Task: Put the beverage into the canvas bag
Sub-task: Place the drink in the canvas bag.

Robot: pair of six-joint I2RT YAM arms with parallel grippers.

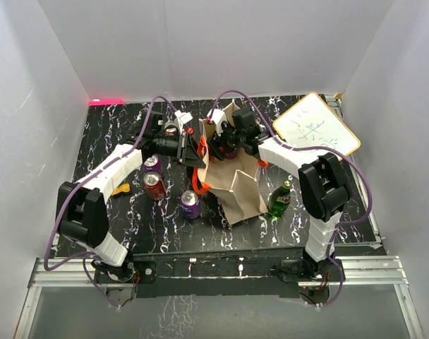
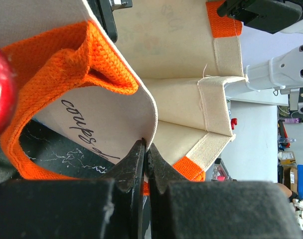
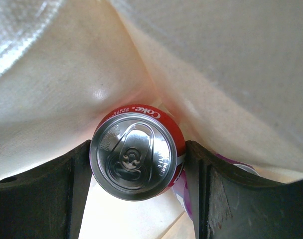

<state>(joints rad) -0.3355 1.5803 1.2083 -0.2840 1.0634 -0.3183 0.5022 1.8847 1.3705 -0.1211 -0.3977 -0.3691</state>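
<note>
Right wrist view: Coke can (image 3: 136, 157) is clasped by right gripper (image 3: 137, 152) inside canvas bag (image 3: 216, 59), whose rim is pinched by left gripper (image 2: 145, 149).

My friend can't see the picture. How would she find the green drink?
Find the big beige canvas bag in the middle of the black marbled table. Beside it, toward the right arm, is a green bottle. It's the only green bottle; the drinks across the bag are mostly cans.

A robotics lab test cell: plain white panel walls (image 1: 200, 49) box in a black white-veined tabletop (image 1: 109, 131), with white-and-black robot arms (image 1: 105, 176) on a silver aluminium rail frame (image 1: 370, 268).
</note>
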